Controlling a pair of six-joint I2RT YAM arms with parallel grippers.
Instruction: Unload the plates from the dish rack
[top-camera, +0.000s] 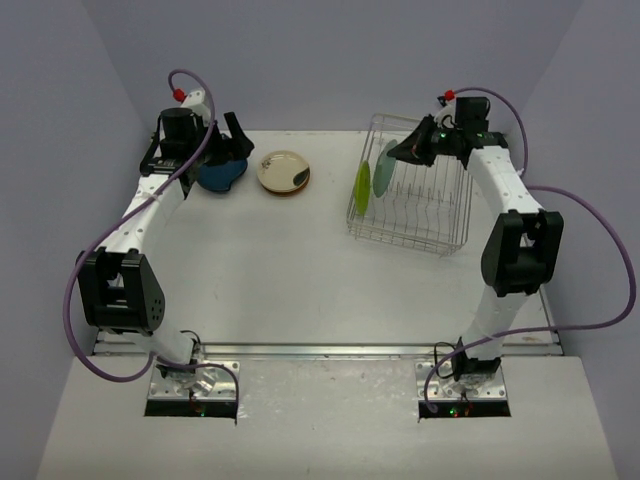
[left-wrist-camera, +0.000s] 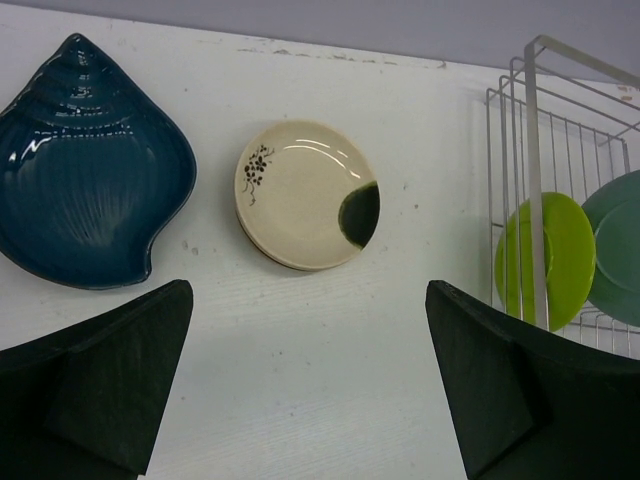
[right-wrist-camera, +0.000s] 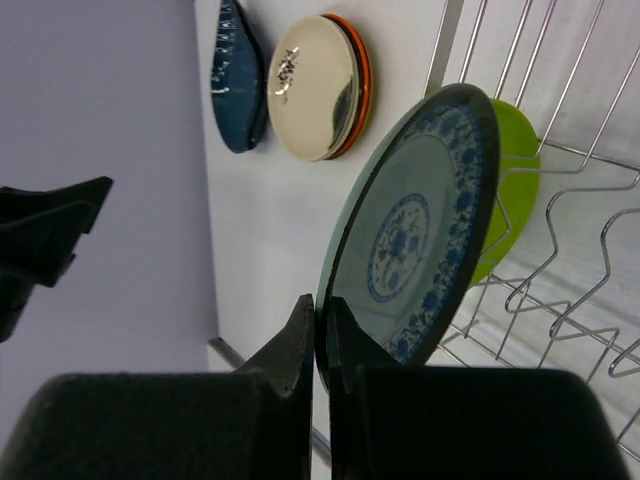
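Note:
The silver wire dish rack (top-camera: 405, 240) stands at the back right. A lime green plate (top-camera: 362, 187) stands upright in it. My right gripper (right-wrist-camera: 322, 335) is shut on the rim of a pale green plate with a blue pattern (right-wrist-camera: 420, 230), held upright at the rack's left end beside the lime plate (right-wrist-camera: 515, 190). My left gripper (left-wrist-camera: 310, 380) is open and empty above the table, near a dark blue teardrop dish (left-wrist-camera: 85, 165) and a cream plate (left-wrist-camera: 307, 195) stacked on others. An orange rim (right-wrist-camera: 362, 70) shows under the cream plate.
The purple back wall runs close behind the dishes and the rack (left-wrist-camera: 530, 150). Bare white table (top-camera: 300, 270) lies between the arms and in front of the rack. The right arm (top-camera: 510, 200) reaches along the rack's right side.

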